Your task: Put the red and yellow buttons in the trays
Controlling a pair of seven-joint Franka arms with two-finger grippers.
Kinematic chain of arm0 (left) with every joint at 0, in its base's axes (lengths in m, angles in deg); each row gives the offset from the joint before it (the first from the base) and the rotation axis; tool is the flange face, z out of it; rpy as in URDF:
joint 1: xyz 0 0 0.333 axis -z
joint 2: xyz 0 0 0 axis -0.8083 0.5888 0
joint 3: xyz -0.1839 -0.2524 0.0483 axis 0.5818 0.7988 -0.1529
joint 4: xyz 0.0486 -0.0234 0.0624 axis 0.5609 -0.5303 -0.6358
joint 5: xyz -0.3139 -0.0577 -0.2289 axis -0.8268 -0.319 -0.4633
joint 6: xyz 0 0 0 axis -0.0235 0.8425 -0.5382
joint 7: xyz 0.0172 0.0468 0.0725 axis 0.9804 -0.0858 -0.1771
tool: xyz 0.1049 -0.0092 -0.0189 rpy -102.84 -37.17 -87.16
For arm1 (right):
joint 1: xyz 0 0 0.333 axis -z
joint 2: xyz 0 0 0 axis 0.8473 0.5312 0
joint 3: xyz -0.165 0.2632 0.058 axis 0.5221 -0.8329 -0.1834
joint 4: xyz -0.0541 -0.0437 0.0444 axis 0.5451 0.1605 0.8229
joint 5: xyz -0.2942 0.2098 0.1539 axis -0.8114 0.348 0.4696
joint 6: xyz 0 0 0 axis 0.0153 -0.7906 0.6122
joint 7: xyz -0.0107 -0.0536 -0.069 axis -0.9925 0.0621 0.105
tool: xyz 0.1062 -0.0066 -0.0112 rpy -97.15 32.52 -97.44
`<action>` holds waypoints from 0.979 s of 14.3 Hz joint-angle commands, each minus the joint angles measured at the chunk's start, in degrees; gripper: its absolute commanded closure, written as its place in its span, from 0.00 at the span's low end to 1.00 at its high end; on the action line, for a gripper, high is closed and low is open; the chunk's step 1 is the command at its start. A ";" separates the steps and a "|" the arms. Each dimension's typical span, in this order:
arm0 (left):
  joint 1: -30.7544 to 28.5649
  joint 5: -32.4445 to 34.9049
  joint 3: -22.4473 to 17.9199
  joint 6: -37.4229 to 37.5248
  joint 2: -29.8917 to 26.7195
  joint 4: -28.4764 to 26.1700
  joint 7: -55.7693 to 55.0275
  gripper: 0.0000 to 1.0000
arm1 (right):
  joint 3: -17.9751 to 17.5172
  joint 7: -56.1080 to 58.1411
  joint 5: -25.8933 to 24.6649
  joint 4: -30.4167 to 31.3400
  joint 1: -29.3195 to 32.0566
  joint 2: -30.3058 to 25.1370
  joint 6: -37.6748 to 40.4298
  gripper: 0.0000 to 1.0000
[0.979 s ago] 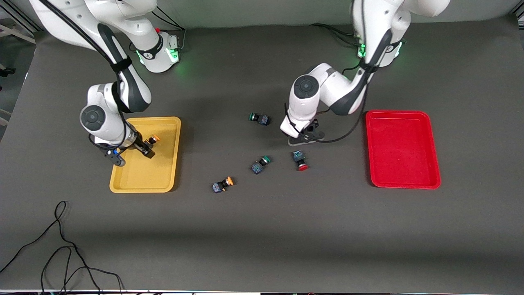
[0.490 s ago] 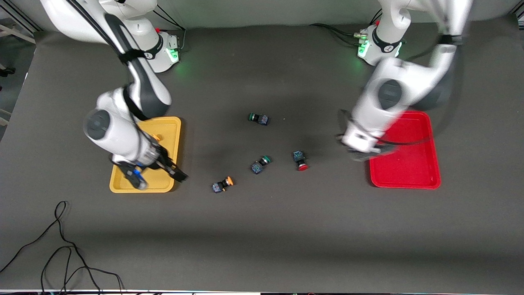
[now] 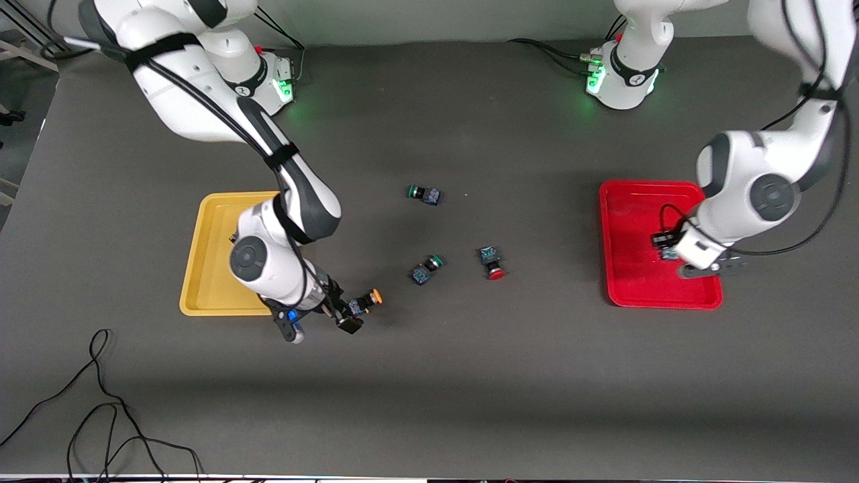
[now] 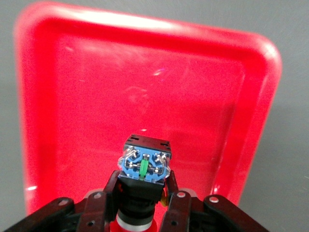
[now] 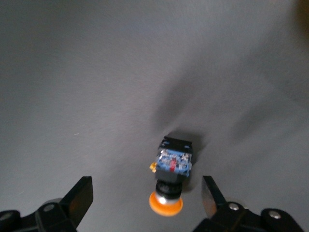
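High front camera facing both robots over the whole surface [image 3: 470, 402], left wrist camera close above red tray [image 4: 251, 121], right wrist camera close above bare surface, each sharing its patch with front view.

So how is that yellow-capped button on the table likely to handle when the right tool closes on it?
The yellow-capped button looks rigid: a blocky body the open right tool can pinch squarely. It lies on its side, so its round cap may let it pivot if nudged. Probably light.

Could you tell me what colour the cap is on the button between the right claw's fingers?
Orange-yellow cap on the button; the right wrist view shows it best.
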 commanded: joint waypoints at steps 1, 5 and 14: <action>0.69 1.00 0.53 -1.70 1.06 -0.80 -0.38 0.76 | 0.03 -2.26 0.76 -1.57 -1.35 3.13 -2.31 0.00; 0.78 1.00 0.44 -1.09 2.21 0.42 -0.21 0.00 | 0.03 -2.18 0.76 -0.52 -1.35 3.84 -2.41 0.00; 5.68 -0.23 3.24 23.09 -1.93 20.10 -11.85 0.00 | 0.12 -1.82 0.67 -0.25 -1.09 0.26 1.08 1.00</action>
